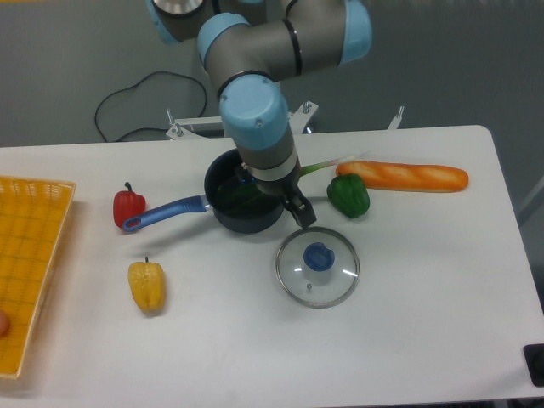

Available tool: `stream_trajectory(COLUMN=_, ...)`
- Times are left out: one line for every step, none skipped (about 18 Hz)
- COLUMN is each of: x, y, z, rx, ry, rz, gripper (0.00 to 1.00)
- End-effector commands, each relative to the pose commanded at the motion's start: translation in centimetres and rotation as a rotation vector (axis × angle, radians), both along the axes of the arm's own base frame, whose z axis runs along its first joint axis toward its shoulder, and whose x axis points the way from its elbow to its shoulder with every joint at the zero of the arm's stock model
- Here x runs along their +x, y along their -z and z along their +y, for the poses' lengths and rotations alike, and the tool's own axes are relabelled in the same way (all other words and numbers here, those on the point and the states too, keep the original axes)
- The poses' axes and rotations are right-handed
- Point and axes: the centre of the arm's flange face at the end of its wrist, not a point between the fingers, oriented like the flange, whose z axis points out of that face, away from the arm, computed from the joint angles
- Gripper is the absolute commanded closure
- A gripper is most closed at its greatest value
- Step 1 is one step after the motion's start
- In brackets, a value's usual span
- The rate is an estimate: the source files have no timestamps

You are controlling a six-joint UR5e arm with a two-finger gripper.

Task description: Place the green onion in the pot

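The green onion [319, 167] lies across the pot [242, 204], its stalks seemingly inside.

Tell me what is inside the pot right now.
Dark-green stalks of the green onion lie inside the pot, and its pale root end pokes out over the rim toward the bread. The arm covers the pot's right side, so that part is hidden.

Around the dark blue-black pot [223, 208] with its blue handle sit a red pepper [128, 206], a yellow pepper [146, 286], a green bell pepper [348, 195], an orange-brown baguette [405, 175], a clear lid with a blue knob [317, 265], a yellow grid-patterned basket [25, 263], all on a white table [425, 306].
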Motion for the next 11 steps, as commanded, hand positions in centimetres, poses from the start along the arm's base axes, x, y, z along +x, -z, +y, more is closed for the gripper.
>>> stream_trajectory(x=-0.4, y=-0.1, z=-0.3, rx=0.002, ry=-0.011, rz=0.0, gripper=0.0)
stream_trajectory(x=-0.5, y=-0.3, z=-0.2, rx=0.007, ry=-0.011, rz=0.004, gripper=0.0)
stream_trajectory(x=-0.5, y=-0.6, z=-0.3, rx=0.011, ry=-0.012, rz=0.008, gripper=0.0)
stream_trajectory(x=-0.5, y=-0.6, z=-0.3, rx=0.015, ry=-0.015, rz=0.004, gripper=0.0)
stream_trajectory(x=-0.5, y=-0.6, z=-0.2, rx=0.025, ry=-0.02, rz=0.0, gripper=0.0)
stream_trajectory(x=-0.5, y=-0.7, z=-0.1, rx=0.028, ry=-0.02, rz=0.002, gripper=0.0)
stream_trajectory(x=-0.6, y=-0.9, z=0.0, rx=0.032, ry=-0.015, rz=0.004, gripper=0.0)
stream_trajectory(x=-1.1, y=-0.8, z=0.0, rx=0.036, ry=-0.019, rz=0.004, gripper=0.0)
stream_trajectory(x=-1.5, y=-0.7, z=0.0, rx=0.049, ry=-0.024, rz=0.013, gripper=0.0)
stream_trajectory(x=-1.7, y=-0.7, z=0.3, rx=0.072, ry=-0.023, rz=0.03, gripper=0.0)
stream_trajectory(x=-1.8, y=-0.8, z=0.4, rx=0.084, ry=-0.021, rz=0.042, gripper=0.0)
